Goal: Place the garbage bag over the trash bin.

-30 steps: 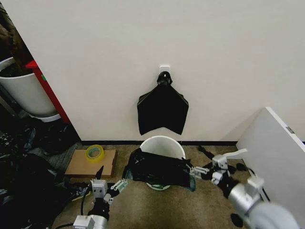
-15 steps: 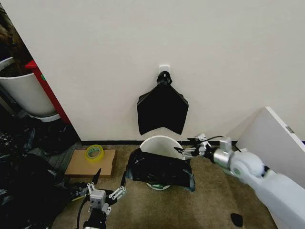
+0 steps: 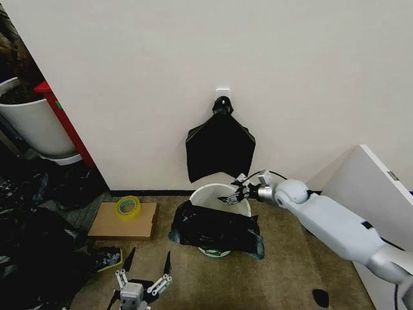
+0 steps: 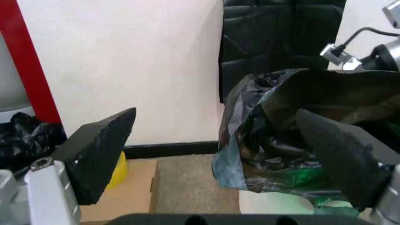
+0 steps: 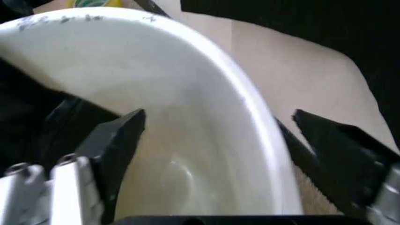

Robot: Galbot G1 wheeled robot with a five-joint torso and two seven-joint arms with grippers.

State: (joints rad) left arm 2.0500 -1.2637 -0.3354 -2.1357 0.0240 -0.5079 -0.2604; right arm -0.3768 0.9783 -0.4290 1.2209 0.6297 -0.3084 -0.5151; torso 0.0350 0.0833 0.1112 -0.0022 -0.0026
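Observation:
The cream-white trash bin [image 3: 221,193] stands on the carpet against the wall. The glossy black garbage bag [image 3: 216,231] is draped over its near side, crumpled, with its mouth gaping towards my left wrist camera [image 4: 293,117]. My right gripper [image 3: 232,196] is open at the bin's far right rim. In the right wrist view the rolled rim [image 5: 250,108] runs between the spread fingers [image 5: 119,140]. My left gripper [image 3: 148,261] hangs low in front of the bin, open and holding nothing, a short way from the bag.
A flat black bundle [image 3: 219,148] hangs from a wall hook just above the bin. A cardboard sheet [image 3: 110,223] with a yellow tape roll [image 3: 128,206] lies to the left. Dark rumpled plastic [image 3: 32,252] and a big white tub [image 3: 32,123] stand far left. A white panel [image 3: 374,200] stands on the right.
My right arm has swung from the bag's right side down and over to the bin's far rim. My left gripper has drawn back from the bag, lower in the head view.

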